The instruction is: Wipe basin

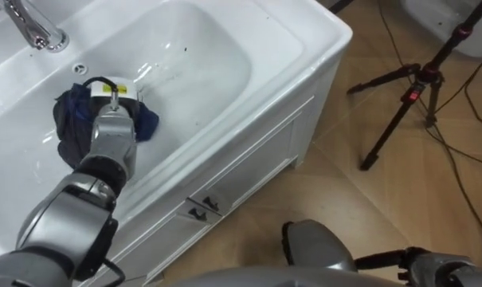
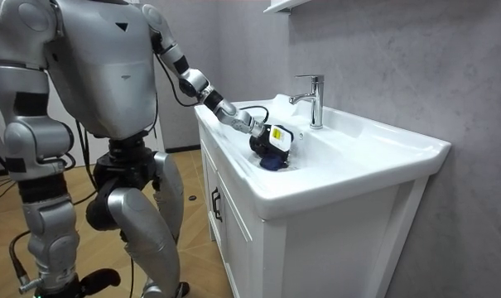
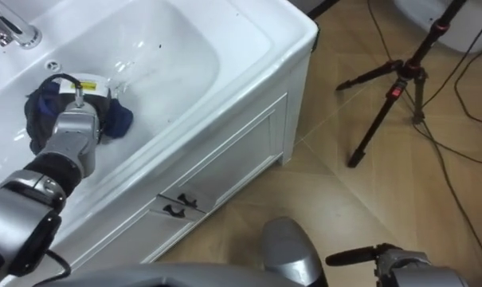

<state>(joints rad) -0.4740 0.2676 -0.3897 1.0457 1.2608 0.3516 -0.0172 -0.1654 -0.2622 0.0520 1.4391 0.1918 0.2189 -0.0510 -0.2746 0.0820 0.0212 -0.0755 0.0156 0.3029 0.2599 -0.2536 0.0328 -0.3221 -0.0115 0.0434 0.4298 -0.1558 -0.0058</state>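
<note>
A white basin [image 1: 201, 64] is set in a white vanity [image 2: 333, 207], with a chrome tap [image 1: 33, 28] at its far edge. A dark blue cloth [image 1: 72, 127] lies bunched on the basin's left slope, below the tap. My left hand [image 1: 107, 97] reaches in from the lower left and rests on top of the cloth, its back towards me. In the room view the left hand [image 2: 275, 139] sits over the cloth [image 2: 271, 163] inside the bowl. My right hand [image 2: 31, 285] hangs low at my side. I stand at the vanity's front corner.
A black tripod [image 1: 408, 96] stands on the wooden floor to the right of the vanity, with cables [image 1: 464, 183] trailing past it. The cabinet front has two dark handles [image 1: 205, 207]. A grey wall [image 2: 399, 58] backs the basin.
</note>
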